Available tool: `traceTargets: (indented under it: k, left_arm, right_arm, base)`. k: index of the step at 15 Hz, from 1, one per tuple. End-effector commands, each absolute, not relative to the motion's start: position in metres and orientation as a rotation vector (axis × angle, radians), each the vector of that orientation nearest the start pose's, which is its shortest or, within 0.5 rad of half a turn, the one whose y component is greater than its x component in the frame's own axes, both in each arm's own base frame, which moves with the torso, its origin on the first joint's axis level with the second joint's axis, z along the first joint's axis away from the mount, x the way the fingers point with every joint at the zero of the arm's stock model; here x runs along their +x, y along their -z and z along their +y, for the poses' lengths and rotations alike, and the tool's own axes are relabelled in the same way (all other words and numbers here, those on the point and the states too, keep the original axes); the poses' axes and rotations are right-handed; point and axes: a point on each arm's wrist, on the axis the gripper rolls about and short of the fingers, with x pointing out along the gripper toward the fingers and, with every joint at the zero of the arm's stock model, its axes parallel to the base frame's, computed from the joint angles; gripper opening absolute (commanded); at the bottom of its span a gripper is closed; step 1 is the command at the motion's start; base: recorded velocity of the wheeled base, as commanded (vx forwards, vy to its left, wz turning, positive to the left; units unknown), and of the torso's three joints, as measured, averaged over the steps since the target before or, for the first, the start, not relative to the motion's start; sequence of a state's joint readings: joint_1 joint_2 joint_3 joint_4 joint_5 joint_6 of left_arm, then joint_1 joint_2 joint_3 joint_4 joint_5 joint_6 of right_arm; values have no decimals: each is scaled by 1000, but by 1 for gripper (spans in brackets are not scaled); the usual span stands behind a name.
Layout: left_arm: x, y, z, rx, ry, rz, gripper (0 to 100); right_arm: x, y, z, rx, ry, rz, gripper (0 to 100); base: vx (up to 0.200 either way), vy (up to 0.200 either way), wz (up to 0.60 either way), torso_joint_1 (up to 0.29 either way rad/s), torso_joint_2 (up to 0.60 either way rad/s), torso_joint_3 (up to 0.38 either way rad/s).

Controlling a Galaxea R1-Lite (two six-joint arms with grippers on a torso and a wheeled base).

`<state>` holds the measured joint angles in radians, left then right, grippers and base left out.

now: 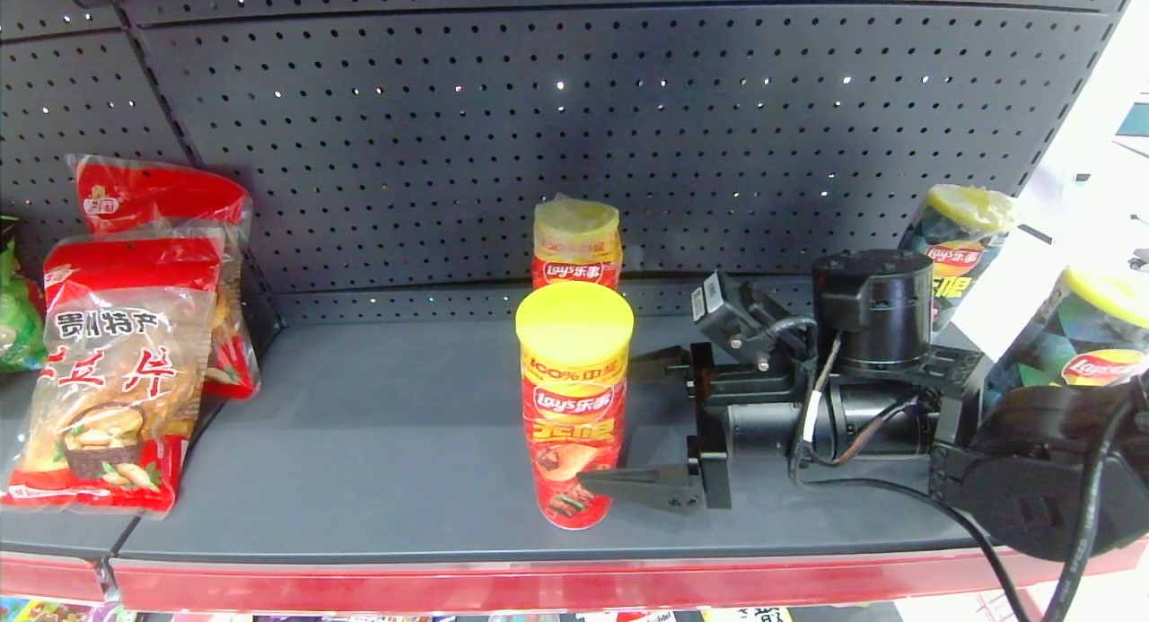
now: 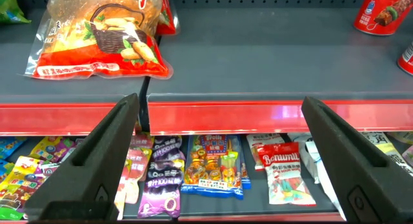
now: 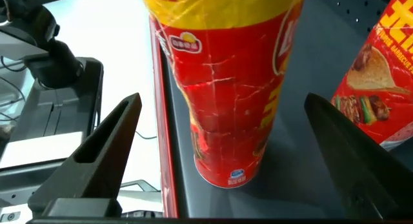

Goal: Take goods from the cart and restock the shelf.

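Closest to my head camera, low on the right of the frame, is the right pincer (image 1: pixel 610 420). It is spread wide, one finger on each side of the front red can (image 1: pixel 574 407), which stands upright under a yellow lid near the shelf's (image 1: pixel 377 460) front edge. The right wrist view confirms it: the pincer (image 3: pixel 222 98) brackets that can (image 3: pixel 226 88) with a gap on both sides.

From the left of the head frame I see a green packet (image 1: pixel 18 326) at the edge, then two red snack bags (image 1: pixel 117 371) leaning one behind the other. At centre, behind the front can, a second red can (image 1: pixel 576 245) stands against the perforated back panel. Two dark cans (image 1: pixel 960 245) stand at the far right.

The left wrist view adds the left pincer (image 2: pixel 219 100), spread and holding nothing, level with the shelf's red front rail (image 2: pixel 226 114). Under the rail, bright candy packets (image 2: pixel 213 166) lie on a lower shelf.
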<state>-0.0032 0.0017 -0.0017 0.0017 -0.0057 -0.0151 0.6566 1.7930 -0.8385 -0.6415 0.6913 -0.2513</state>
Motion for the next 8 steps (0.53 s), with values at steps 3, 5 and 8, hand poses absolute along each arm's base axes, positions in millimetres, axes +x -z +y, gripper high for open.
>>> traceTargets:
  k: [3, 5, 8]
  left_arm:
    - [-23, -76, 0, -15, 11, 3, 100]
    - [-23, -76, 0, -15, 9, 3, 100]
    - [-23, -76, 0, -15, 9, 5, 100]
  right_arm:
    - [245, -163, 209, -204, -1376, 168, 100]
    - [240, -163, 213, -206, -1393, 169, 100]
    - [237, -164, 215, -204, -1392, 171, 100]
  base:
    - [0, 0, 0, 0, 0, 0]
    - [0, 0, 0, 0, 0, 0]
    - [0, 0, 0, 0, 0, 0]
